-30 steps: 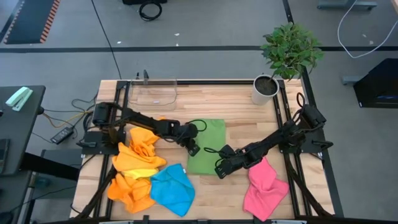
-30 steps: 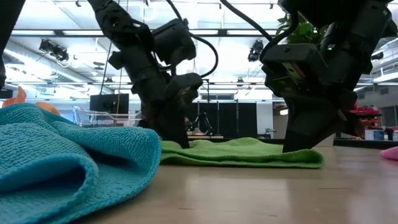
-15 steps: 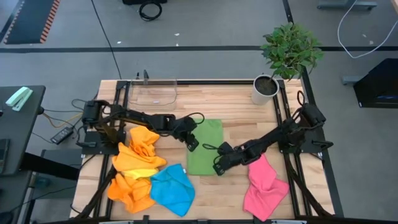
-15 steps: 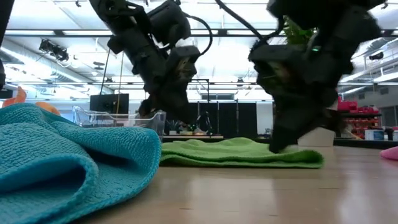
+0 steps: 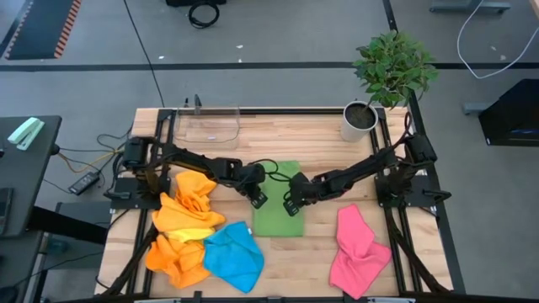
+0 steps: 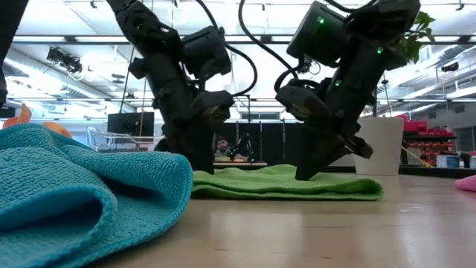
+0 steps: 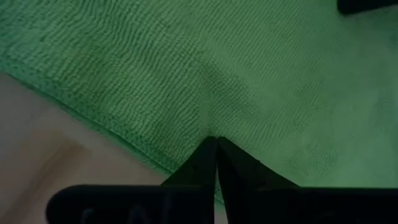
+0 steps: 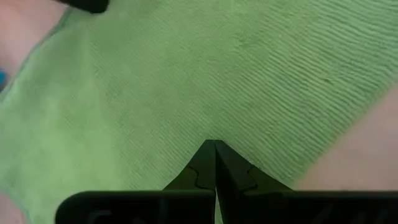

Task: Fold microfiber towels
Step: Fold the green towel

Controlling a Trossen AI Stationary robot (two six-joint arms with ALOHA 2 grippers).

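Observation:
A green microfiber towel lies flat in a narrow folded shape at the middle of the table. It shows as a low green strip in the low view. My left gripper is shut and stands on the towel close to its left edge. My right gripper is also shut and stands on the towel's middle, right of the left one. Both grippers slant down onto the cloth. My left gripper rests its shut fingertips on the towel's upper face just inside the left edge, slanting down from the table's left. A faint crease runs off from the tips; whether cloth is caught between them I cannot tell. The towel stays flat. My right gripper sets its shut fingertips on the towel's upper face, toward the right edge, slanting down from the table's right. In the low view the tips meet the cloth's top. The towel lies flat under them.
Orange towels and a blue towel are heaped at the near left; the blue one fills the low view's foreground. A pink towel lies near right. A clear tray and a potted plant stand at the far edge.
My right gripper, shut throughout, has swung from the towel's near right corner toward the far edge and leftward onto the towel's middle. My left gripper rose a little off the cloth and came back down near the left edge. The towel has stayed flat.

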